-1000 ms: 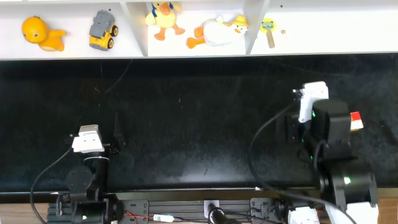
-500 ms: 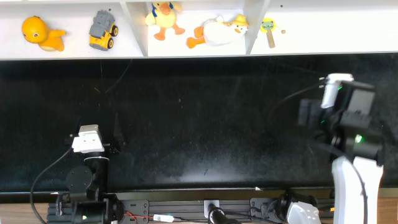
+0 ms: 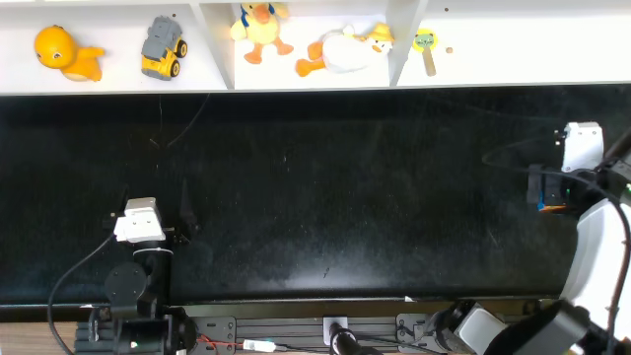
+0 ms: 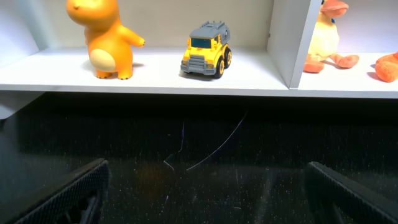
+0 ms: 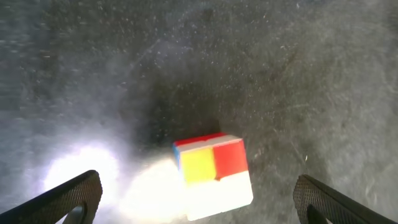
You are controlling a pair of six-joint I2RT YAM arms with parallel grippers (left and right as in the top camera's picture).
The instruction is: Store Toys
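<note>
Right gripper (image 5: 196, 186) hangs over the desk (image 3: 315, 197) close to its right edge, about midway between the near and far edges. Its two fingers are spread wide and grip nothing. Seen from its wrist camera, a small puzzle cube (image 5: 212, 176) lies on the dark surface between the two fingertips, clear of both. The cube's upper face shows one yellow square and one red square side by side, with a thin blue and orange edge along one side. The rest of that face is white and catches a strong glare. From above, only a sliver of orange and blue shows beside the gripper body. The cube sits flat on the desk, slightly turned relative to the fingers.

Left gripper (image 4: 206, 167) is near the desk's left end, toward the near edge. Its fingers are also wide apart and hold nothing, and it points at the shelf.

A white shelf (image 3: 513, 59) runs along the desk's far edge, split into compartments by upright dividers. The left compartment holds an orange figure (image 3: 67, 52) and a yellow and grey truck (image 3: 163, 47), which stand apart from each other. The middle one holds a yellow plush duck (image 3: 260, 30) sitting upright and a white plush duck (image 3: 345, 49) lying on its side. A small green toy on a stick (image 3: 425, 44) lies in the right compartment.
</note>
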